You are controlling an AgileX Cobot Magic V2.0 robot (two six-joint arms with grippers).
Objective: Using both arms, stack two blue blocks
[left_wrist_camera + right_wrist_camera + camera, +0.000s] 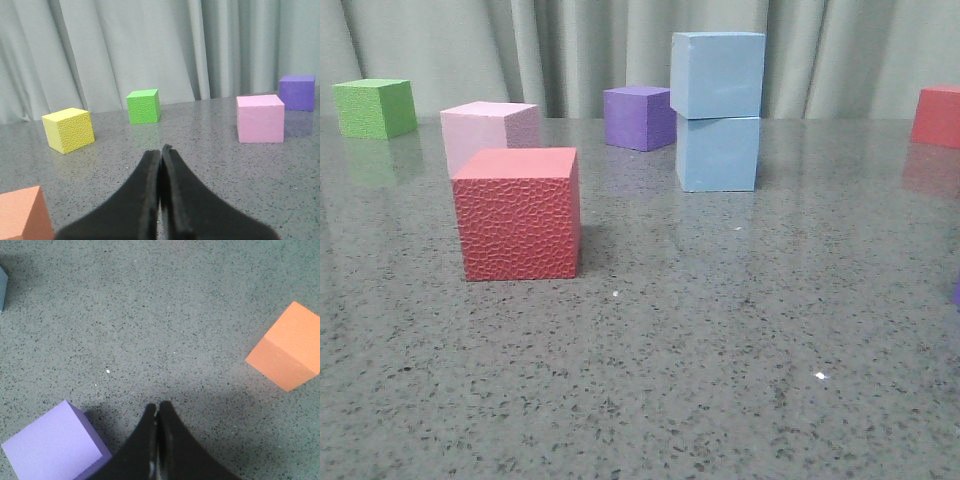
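In the front view, one pale blue block (717,74) rests on top of the other blue block (717,153) at the back of the table, right of centre; the upper one sits slightly askew. Neither arm shows in that view. My left gripper (161,150) is shut with nothing in it and hovers low over bare tabletop. My right gripper (157,406) is also shut and empty, looking down on the table. A grey-blue corner (2,287) shows at the edge of the right wrist view; I cannot tell what it is.
A textured red cube (518,213) stands front left with a pink cube (488,130) behind it. A purple cube (639,117) is just left of the stack, a green cube (376,108) far left, a red one (937,116) far right. A lilac cube (52,447) lies close beside the right fingers, and an orange cube (285,352) is farther off.
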